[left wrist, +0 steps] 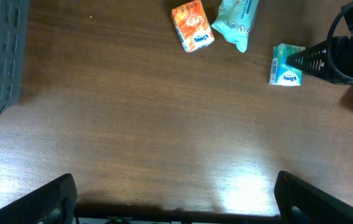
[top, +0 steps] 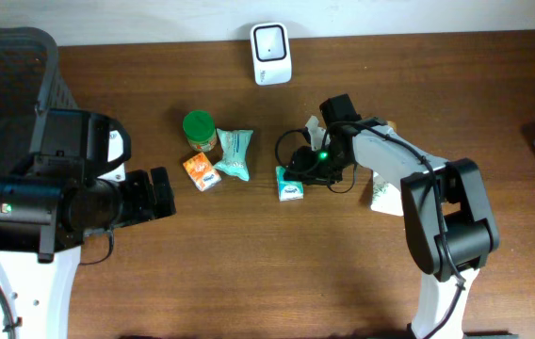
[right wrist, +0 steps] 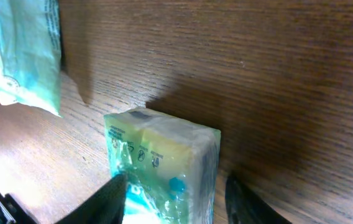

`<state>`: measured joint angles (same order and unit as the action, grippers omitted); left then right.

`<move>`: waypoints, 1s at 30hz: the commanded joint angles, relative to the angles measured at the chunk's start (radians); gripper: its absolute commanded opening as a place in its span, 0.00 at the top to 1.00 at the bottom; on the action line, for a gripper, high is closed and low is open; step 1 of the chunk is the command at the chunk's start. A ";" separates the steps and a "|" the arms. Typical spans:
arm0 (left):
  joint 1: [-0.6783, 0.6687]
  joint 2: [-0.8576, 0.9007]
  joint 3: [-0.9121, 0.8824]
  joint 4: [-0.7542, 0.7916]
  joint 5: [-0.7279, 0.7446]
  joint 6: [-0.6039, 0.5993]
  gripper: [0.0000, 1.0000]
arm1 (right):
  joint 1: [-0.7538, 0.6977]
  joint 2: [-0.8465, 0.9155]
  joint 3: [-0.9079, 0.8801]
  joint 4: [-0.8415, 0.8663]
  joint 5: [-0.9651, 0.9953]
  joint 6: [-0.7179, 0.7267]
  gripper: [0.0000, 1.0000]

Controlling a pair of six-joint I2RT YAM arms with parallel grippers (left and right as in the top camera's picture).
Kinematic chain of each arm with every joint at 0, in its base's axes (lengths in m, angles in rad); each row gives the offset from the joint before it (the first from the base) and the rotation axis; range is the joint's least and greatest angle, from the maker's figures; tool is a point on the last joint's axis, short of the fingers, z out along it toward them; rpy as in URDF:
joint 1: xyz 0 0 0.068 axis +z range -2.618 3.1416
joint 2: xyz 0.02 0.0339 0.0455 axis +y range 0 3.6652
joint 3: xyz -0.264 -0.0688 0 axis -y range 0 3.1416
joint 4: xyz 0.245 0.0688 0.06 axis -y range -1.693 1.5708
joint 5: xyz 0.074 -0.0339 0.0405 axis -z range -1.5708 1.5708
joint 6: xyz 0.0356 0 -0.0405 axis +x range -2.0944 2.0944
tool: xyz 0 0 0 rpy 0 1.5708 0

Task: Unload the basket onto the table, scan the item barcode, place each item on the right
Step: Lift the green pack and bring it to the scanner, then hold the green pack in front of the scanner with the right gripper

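Right tool (top: 298, 173) and the item. The tissue pack (top: 290, 185), wrapped in teal and green film, stands on the brown worktop (top: 249, 273) between the two fingers of the right tool. In the right wrist view the right tool (right wrist: 173, 200) is partly spread about the tissue pack (right wrist: 164, 168). One finger (right wrist: 102, 202) lies at the pack's lower corner, possibly touching it, though the blur leaves this unsure. A thin strip of worktop shows between the pack and the other finger (right wrist: 248, 202), so the pack is straddled rather than pinched.

Markings. The pack's near face carries a row of small pictograms and a blue dot. In the left wrist view the tissue pack (left wrist: 286, 65) shows a blue oval logo whose lettering is too small to read.

Surroundings. Just beyond the pack, further to the right tool's left, lie a teal pouch (top: 235, 153), an orange pack (top: 202, 172) with a like blue logo, and a green-lidded jar (top: 199, 130). The white scanner (top: 271, 54) stands well apart from the tool, at the worktop's far edge. A white packet (top: 381, 195) lies behind the tool, beside its arm.

The left tool (top: 159, 193) is spread wide and empty, well apart from the pack.
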<state>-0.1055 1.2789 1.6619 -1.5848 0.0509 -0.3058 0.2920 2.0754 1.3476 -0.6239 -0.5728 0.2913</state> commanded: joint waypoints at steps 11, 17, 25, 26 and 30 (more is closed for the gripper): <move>0.002 -0.010 0.003 0.001 -0.007 0.008 0.01 | -0.058 -0.018 0.066 -0.007 -0.438 -0.101 0.96; 0.002 -0.010 0.003 0.002 -0.007 0.008 0.01 | -0.215 -0.018 0.212 0.032 -0.862 -0.100 0.96; 0.002 -0.010 0.003 0.001 -0.007 0.008 0.01 | -0.225 -0.018 0.212 0.090 -0.980 -0.208 0.96; 0.002 -0.010 0.003 0.001 -0.007 0.008 0.01 | -0.209 -0.018 0.212 0.091 -0.980 -0.268 0.96; 0.002 -0.010 0.003 0.001 -0.007 0.008 0.01 | -0.201 -0.018 0.212 0.135 -0.980 -0.291 0.96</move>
<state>-0.1055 1.2789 1.6619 -1.5848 0.0505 -0.3058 0.0830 2.0750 1.5414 -0.5079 -1.5177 0.0475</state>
